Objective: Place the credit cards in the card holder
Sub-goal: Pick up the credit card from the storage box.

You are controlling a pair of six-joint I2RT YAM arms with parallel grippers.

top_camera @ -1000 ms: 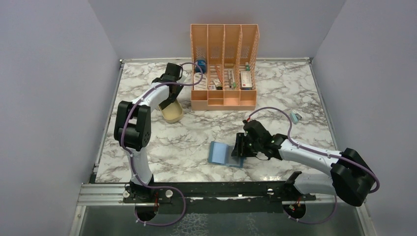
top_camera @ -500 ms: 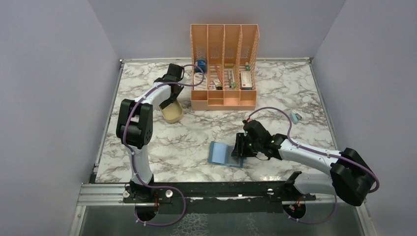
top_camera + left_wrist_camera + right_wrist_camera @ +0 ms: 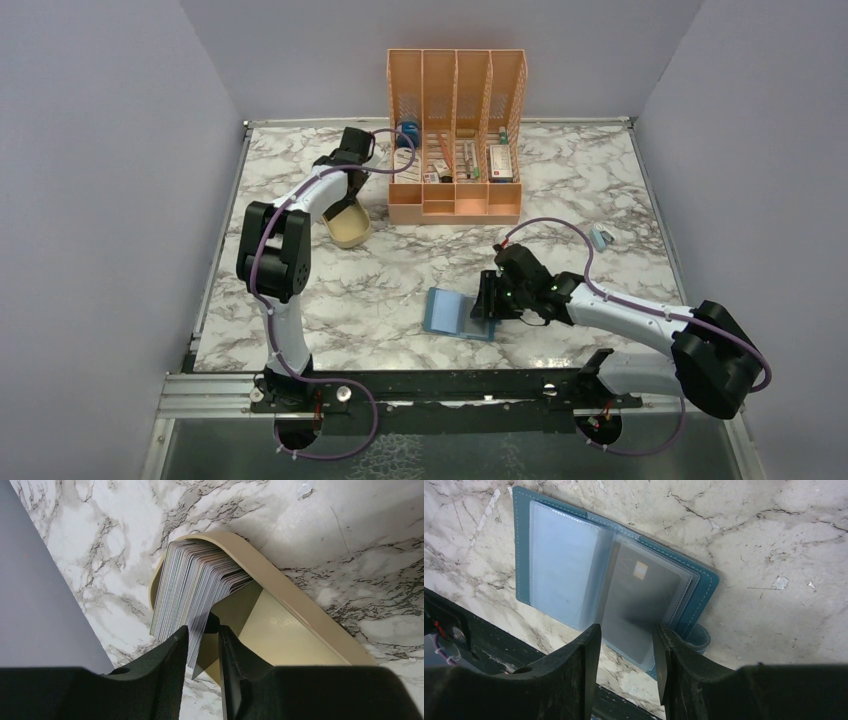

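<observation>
- L gripper (image 3: 202, 629): narrow gap round one card (image 3: 196, 642) in tray (image 3: 310, 614), left of organiser (image 3: 456, 205); can't tell if gripped.
- R gripper (image 3: 626, 630): partly open, over card holder (image 3: 559, 570), in front of organiser.

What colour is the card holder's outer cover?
Teal-blue, with pale stitching along the edge. The card holder shows best in the right wrist view.

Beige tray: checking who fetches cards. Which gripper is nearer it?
Left. The left gripper is at the beige tray, fingers astride one card of its stack; the right gripper is away, at the card holder.
</observation>
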